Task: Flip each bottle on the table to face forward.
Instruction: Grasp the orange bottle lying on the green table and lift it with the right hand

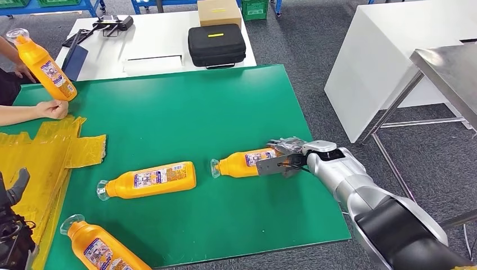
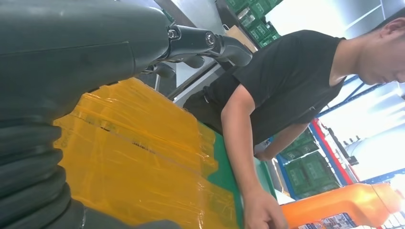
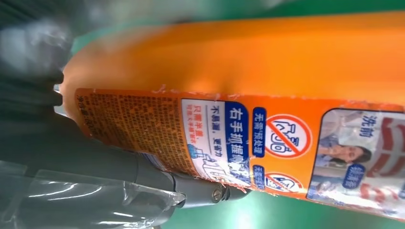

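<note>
On the green counter, your right robot hand grasped the bottle; you needed to roll it gently, label up.

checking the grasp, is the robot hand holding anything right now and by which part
The right robot hand grips an orange bottle lying on the green table, at its base end, opposite the clear cap. The left robot hand holds nothing.
</note>
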Motion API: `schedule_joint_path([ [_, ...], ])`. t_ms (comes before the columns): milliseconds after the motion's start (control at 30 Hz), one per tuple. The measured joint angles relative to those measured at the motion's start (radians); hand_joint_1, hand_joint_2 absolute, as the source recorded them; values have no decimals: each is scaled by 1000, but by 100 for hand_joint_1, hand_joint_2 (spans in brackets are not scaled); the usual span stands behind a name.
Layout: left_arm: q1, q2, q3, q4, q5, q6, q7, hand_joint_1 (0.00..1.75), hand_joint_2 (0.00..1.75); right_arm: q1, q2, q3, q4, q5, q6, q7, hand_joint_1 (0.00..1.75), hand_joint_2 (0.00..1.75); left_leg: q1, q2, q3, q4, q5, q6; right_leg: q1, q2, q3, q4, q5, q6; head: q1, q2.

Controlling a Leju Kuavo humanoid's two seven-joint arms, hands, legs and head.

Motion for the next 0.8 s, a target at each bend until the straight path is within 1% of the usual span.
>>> schedule_joint_path([
  [67,-3,0,0,5,-2,2,0,0,175,0,3,10,2,6,-7,21,175,175,0,0,2,0,0,0,0,0,2,0,0,0,0,0],
  [133,-8,0,-1,10,-2,0,0,0,175,4,8,16,2,4,-34,45,175,175,0,0,4,0,-1,0,0,0,4,0,-1,0,0,0],
  [233,-13,0,-1,14,-1,-21,0,0,175,15,12,17,3,-22,-100,68,175,175,0,0,4,0,-1,0,0,0,4,-1,0,0,0,0],
  [300,-14,-1,-1,14,9,-53,0,0,175,24,11,11,3,-53,-145,59,175,175,0,0,5,0,-1,0,0,0,4,-1,0,0,0,0],
  [400,-20,-7,0,14,50,-131,0,0,175,39,10,-15,-2,-107,-215,36,175,175,-1,0,4,0,0,0,0,0,4,0,1,-1,0,0],
  [500,-29,-16,10,14,102,-237,0,0,175,61,10,-59,-18,-164,-281,16,175,175,0,0,3,0,1,1,0,0,3,0,2,-2,0,0],
  [667,-40,-28,25,14,130,-310,0,0,175,75,13,-117,-41,-201,-321,2,175,175,0,1,1,0,1,0,0,0,1,0,2,-2,0,0],
  [733,-44,-32,33,14,148,-370,0,0,175,81,17,-144,-57,-230,-360,-9,175,175,0,1,-1,0,1,0,0,0,-1,0,2,-2,0,0],
  [800,-52,-38,36,13,176,-451,7,0,175,84,24,-180,-81,-271,-390,-18,175,175,0,1,-3,0,1,0,0,0,-3,0,2,-2,0,0],
])
